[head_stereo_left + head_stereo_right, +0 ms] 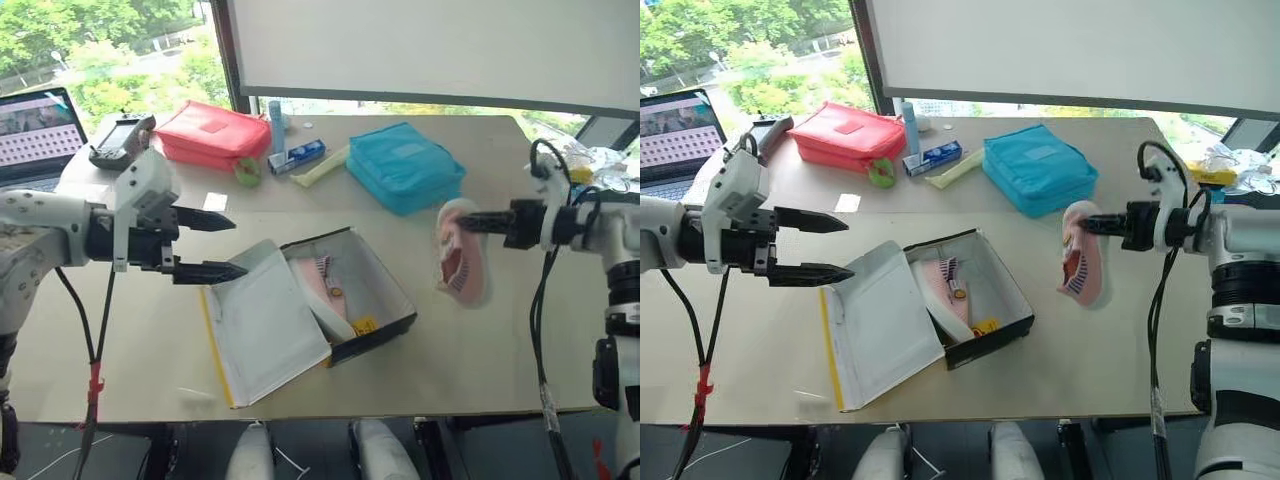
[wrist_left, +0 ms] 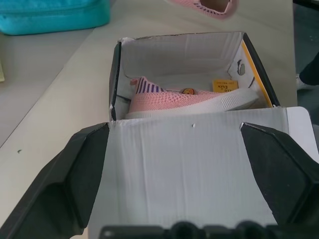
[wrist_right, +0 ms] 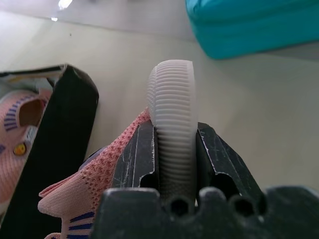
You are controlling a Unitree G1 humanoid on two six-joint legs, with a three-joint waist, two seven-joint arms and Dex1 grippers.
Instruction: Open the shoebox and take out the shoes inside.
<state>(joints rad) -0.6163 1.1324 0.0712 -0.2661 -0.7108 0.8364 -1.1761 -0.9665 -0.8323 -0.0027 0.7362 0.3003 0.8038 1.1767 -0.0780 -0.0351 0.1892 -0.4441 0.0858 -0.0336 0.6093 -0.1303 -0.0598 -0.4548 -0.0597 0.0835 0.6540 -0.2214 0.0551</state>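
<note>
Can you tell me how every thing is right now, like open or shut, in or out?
shoebox: open, lid laid flat on the table.
shoe in box: inside, lying on its side.
held shoe: out, hanging over the table.
left gripper: open, holding nothing.
right gripper: shut on held shoe's sole.
laptop: open, screen lit.

Even, soft daylight is admitted through the window (image 1: pixel 110 50) behind the table (image 1: pixel 480 350); only faint shadows are cast. The held shoe (image 1: pixel 462 265), just beyond the right fingers, is free of motion blur. The black fingers (image 2: pixel 60 184) close to the wrist lens are rendered soft.
</note>
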